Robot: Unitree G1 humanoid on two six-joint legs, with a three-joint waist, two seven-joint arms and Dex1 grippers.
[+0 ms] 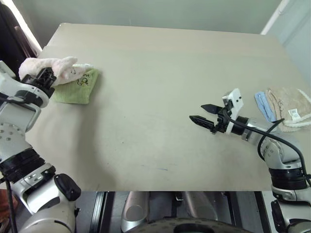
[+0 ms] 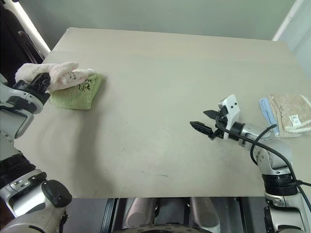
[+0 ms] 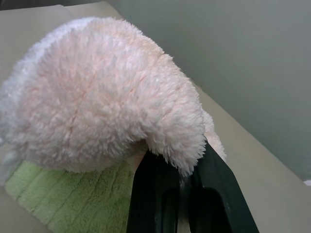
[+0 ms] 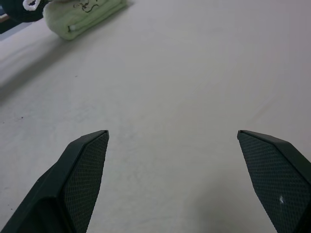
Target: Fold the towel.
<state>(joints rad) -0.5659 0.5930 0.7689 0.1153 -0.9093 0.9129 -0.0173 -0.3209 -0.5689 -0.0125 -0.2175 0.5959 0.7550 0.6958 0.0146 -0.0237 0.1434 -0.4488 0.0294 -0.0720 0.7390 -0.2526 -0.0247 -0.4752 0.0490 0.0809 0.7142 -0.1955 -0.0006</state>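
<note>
R gripper (image 1: 203,112) hangs over bare table (image 1: 160,87) w/ fingers spread wide, nothing in them, beige cloth (image 1: 291,107) & blue cloth (image 1: 264,105) off to its right, while far left the L gripper (image 1: 44,77) pinches the bunched pink towel (image 1: 48,68), draped partly on the green towel (image 1: 77,86).

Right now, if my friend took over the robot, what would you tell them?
Left gripper: shut on the pink towel, bunched up and held over the green towel at the table's left side.
Right gripper: open, holding nothing, fingers above bare table.
Beige cloth and blue cloth lie at the right edge.
Done: the towel is picked up.
Left: spread it out and fold it.
</note>
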